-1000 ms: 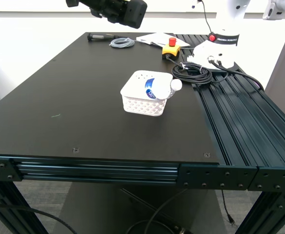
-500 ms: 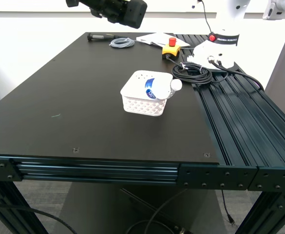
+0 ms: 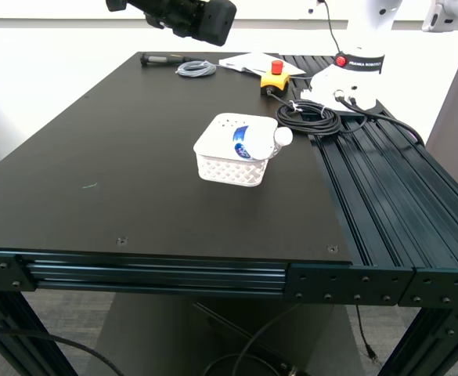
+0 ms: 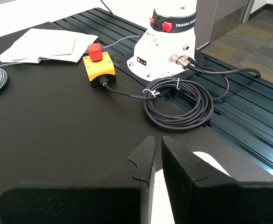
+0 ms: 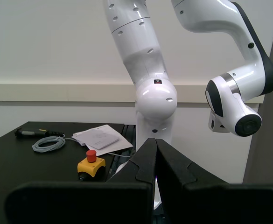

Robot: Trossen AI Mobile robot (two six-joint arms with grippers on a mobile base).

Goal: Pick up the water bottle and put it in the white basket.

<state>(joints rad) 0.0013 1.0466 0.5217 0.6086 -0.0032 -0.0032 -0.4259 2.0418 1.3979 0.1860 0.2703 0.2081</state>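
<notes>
— Where is the water bottle [image 3: 250, 142] seen?
— It is laid in the white basket [image 3: 230, 167] near the middle of the black table [image 3: 119, 164], its white cap [image 3: 283, 136] propped over the rim (toward the coiled black cable [image 3: 308, 117]).
— And the grippers?
— My first gripper [image 4: 158, 148] is held above the table with fingers nearly closed, nothing between them. My second gripper [image 5: 155, 145] is closed and empty, raised facing a white robot arm [image 5: 150, 70]

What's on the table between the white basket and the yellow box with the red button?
In the exterior view, the coiled black cable edges into the stretch between the white basket and the yellow box; otherwise only bare black tabletop.
</notes>
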